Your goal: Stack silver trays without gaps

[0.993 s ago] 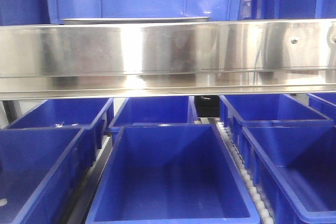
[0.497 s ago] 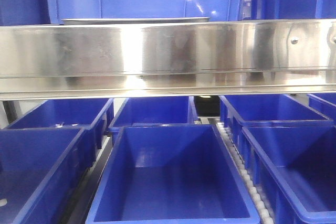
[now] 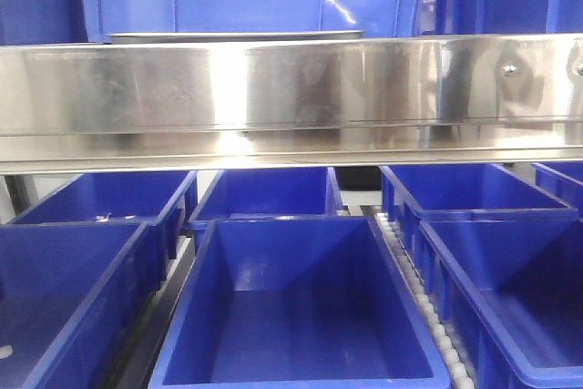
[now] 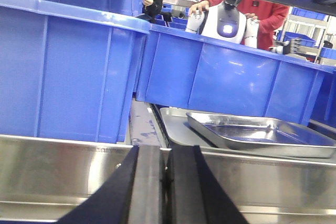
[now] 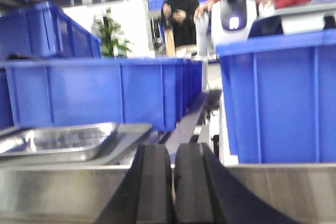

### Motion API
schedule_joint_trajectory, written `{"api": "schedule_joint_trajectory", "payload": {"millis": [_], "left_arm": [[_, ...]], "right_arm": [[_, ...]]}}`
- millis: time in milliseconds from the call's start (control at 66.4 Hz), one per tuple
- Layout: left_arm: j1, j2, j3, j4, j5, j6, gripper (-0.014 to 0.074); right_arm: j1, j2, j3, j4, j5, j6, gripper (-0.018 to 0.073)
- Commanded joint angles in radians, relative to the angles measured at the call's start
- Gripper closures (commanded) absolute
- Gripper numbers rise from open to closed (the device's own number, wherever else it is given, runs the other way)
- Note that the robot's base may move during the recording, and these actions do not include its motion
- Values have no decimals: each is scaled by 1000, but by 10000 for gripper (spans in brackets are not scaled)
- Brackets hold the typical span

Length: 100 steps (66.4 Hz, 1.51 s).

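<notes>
Two silver trays [image 4: 252, 129] sit on the upper shelf, well beyond the jaws of both arms and behind the shelf rail [image 3: 291, 88]. In the left wrist view the upper tray rests askew on the lower one, one edge lifted and turned, so a gap shows between them; that crooked seat is presumably what the task means to cure.

From the left gripper [image 4: 165, 187] the trays lie ahead and to the right of the jaws; from the right gripper [image 5: 173, 187] the same trays [image 5: 63, 142] lie ahead and to the left. So the stack sits between the two arms, which suits a push from either side.

Both grippers have their dark fingers pressed together with nothing between them, and both hang low in front of the rail, its steel face filling the view just past the fingertips.

Blue bins [image 4: 68, 72] stand close behind the trays. The right wrist view is blurred, so the tilt is hard to judge there.
</notes>
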Motion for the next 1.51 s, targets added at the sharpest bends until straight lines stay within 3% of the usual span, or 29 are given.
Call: {"api": "schedule_joint_trajectory", "payload": {"millis": [0, 512, 677, 722, 813, 1008, 1114, 1490], "left_arm": [[6, -7, -5, 3, -15, 0, 602], [6, -7, -5, 3, -15, 0, 602], [6, -7, -5, 3, -15, 0, 602], [6, -7, -5, 3, -15, 0, 602], [6, -7, -5, 3, -15, 0, 602], [6, -7, -5, 3, -15, 0, 602], [6, -7, -5, 3, -15, 0, 602], [6, -7, -5, 3, -15, 0, 602]], "right_arm": [[-3, -13, 0, -10, -3, -7, 577], [-3, -13, 0, -10, -5, -7, 577], [-5, -13, 58, 138, -36, -14, 577], [-10, -13, 92, 163, -65, -69, 577], [-49, -13, 155, 328, -77, -329, 577], [-198, -13, 239, 529, -191, -627, 577], [-228, -13, 239, 535, -172, -637, 577], [-228, -13, 239, 535, -110, -637, 577]]}}
